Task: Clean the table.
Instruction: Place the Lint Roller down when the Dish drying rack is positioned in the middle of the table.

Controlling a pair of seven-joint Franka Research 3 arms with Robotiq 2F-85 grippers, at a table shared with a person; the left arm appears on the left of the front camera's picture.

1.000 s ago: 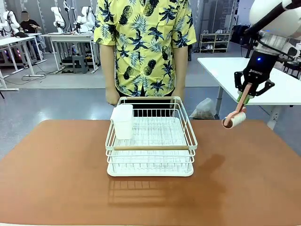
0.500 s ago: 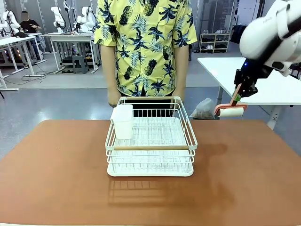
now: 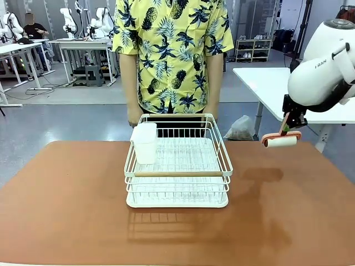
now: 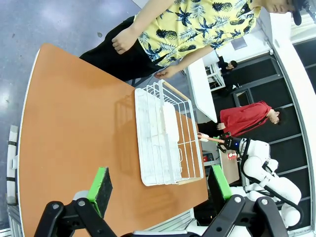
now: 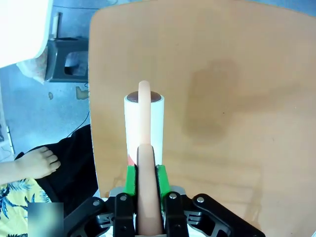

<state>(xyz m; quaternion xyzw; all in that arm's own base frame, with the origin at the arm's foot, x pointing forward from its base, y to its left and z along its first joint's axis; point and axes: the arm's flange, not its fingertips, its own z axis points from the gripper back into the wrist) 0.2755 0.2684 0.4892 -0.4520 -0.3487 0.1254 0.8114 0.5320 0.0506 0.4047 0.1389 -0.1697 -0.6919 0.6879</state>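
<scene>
Front view: the terracotta worktop (image 3: 66,210) spans the lower half of the frame, smooth and matte. 1 white wire dish rack (image 3: 177,163) sits on it, centred and toward the far edge, with 1 white cup-like holder (image 3: 146,142) hung at its left corner. 1 person in a yellow pineapple shirt (image 3: 172,52) stands just behind the rack. Right of the rack, above the worktop's far right edge, the right gripper (image 3: 288,123) pinches the pink handle of 1 lint roller (image 3: 280,141), which hangs in the air. Behind are a grey floor and white-topped tables.

Left wrist view: the left gripper (image 4: 160,185) has its 2 green-padded fingers (image 4: 101,183) spread wide, holding nothing, above the worktop's near edge. The rack lies beyond them at the middle of the worktop. Past the rack, 1 person in red stands in the background.

Right wrist view: 2 green pads (image 5: 130,178) clamp the roller's handle. The white roll points out from the fingers over the worktop's edge, with grey floor beside it.
</scene>
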